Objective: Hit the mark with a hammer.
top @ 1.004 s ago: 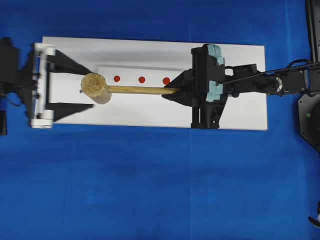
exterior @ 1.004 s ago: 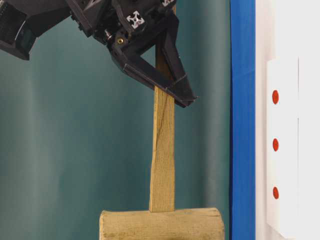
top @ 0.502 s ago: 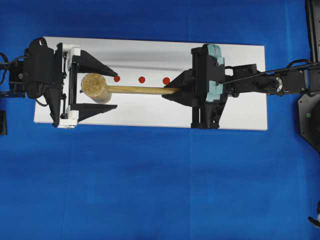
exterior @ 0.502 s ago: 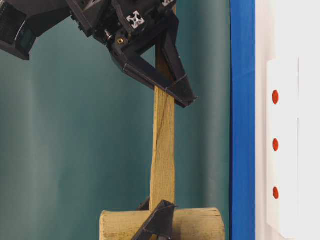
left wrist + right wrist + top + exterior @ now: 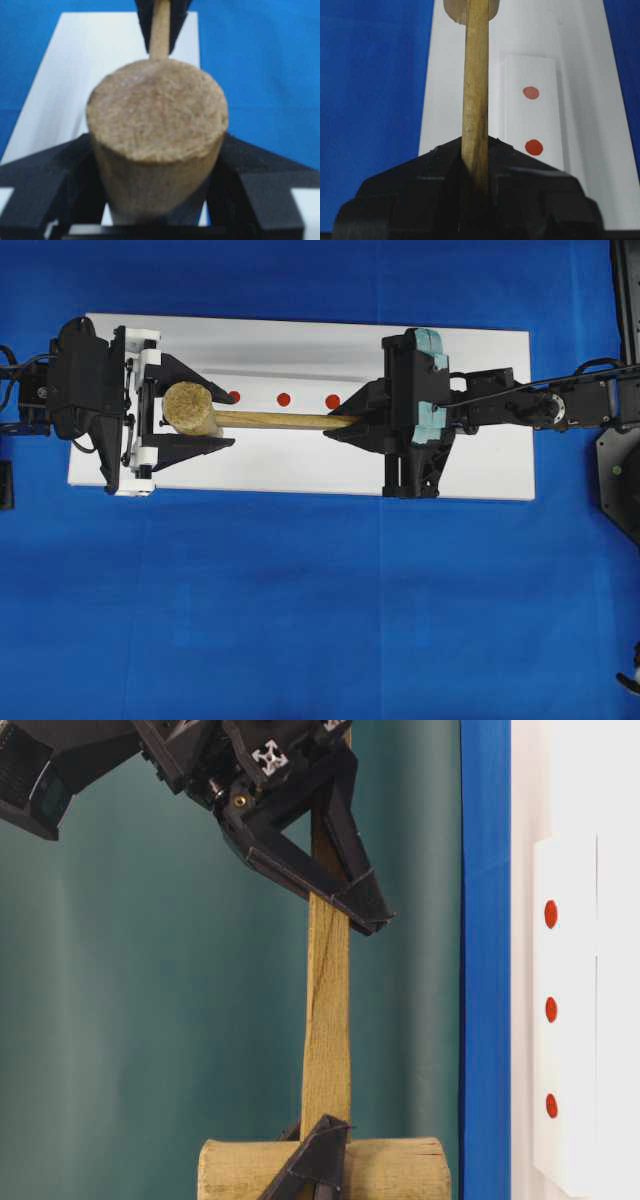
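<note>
Two pincers on hammer point(image 5: 200, 414), head and handle

I see a white board point(image 5: 300, 465) lying flat on a big blue cloth point(image 5: 300, 620). Three small red dots point(image 5: 284, 399) sit on it.

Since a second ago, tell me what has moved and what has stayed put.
The left gripper came in from the left edge of the overhead view and narrowed its fingers around the mallet's head, now close against both sides. The right gripper stayed shut on the mallet's handle. The mallet, the three red dots and the white board kept their places.
</note>
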Controlling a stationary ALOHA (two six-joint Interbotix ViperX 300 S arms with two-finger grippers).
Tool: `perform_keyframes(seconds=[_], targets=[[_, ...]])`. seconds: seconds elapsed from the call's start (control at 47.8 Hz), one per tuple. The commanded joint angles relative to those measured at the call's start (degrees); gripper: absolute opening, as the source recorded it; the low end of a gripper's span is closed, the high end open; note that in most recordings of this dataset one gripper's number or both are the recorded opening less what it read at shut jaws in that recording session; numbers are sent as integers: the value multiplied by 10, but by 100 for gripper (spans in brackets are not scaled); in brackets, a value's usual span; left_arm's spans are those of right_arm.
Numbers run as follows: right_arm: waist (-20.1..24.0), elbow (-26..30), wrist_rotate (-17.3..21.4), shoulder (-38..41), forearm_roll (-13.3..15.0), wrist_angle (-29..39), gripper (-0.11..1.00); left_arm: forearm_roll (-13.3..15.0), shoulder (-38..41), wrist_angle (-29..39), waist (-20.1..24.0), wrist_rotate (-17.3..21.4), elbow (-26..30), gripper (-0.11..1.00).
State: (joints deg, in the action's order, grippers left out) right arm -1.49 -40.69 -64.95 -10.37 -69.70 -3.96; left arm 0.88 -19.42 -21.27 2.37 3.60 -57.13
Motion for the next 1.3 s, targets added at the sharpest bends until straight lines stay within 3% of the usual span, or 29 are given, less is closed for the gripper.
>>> perform_keyframes(seconds=[0.0, 0.146, 0.209, 0.272, 0.481, 0.523, 0.753, 0.92, 1.276], targets=[[1, 17, -3, -8, 3, -2, 2, 1, -3, -5, -2, -2, 12, 45], [1, 16, -1, -8, 3, -4, 2, 1, -4, -6, -2, -3, 11, 45], [1, 16, 1, -8, 3, -5, 8, 1, -4, -5, -2, -4, 11, 44], [1, 15, 4, -8, 3, -11, 20, 1, -4, -4, -2, -4, 11, 45], [1, 11, 2, -13, 2, -25, 84, 1, -5, -3, -2, -9, 11, 45], [1, 9, 2, -14, 3, -26, 91, 2, -6, -2, -2, -10, 10, 44], [7, 3, 1, -23, 3, -32, 91, 2, -7, 3, 1, -48, 11, 45], [8, 3, -3, -23, 3, -40, 91, 2, -13, 17, 1, -157, 22, 44], [8, 4, -3, -23, 38, -45, 91, 2, -17, 36, 0, -495, 30, 44]])
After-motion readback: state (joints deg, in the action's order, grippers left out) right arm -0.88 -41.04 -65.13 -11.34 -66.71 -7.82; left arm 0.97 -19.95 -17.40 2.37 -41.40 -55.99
